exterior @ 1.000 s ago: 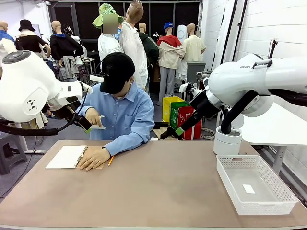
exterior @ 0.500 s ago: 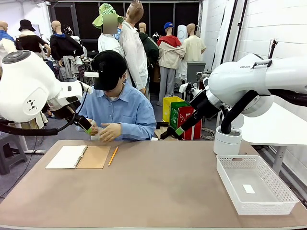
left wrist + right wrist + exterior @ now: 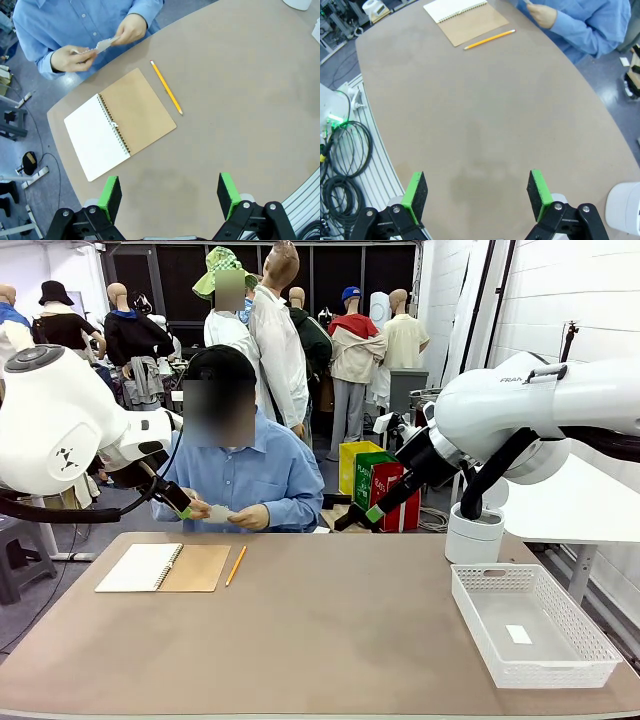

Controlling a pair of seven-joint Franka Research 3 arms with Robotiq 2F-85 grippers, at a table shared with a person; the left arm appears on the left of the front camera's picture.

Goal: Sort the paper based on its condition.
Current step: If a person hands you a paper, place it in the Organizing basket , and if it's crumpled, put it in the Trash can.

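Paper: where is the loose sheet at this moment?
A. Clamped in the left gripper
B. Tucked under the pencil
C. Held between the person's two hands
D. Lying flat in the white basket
C: the paper is held up between the person's hands at the far table edge, above the notebook; both grippers hang open and empty.

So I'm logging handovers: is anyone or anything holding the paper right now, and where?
Both grippers, left and right, are open and empty. The person's hands hold the paper by its two ends.
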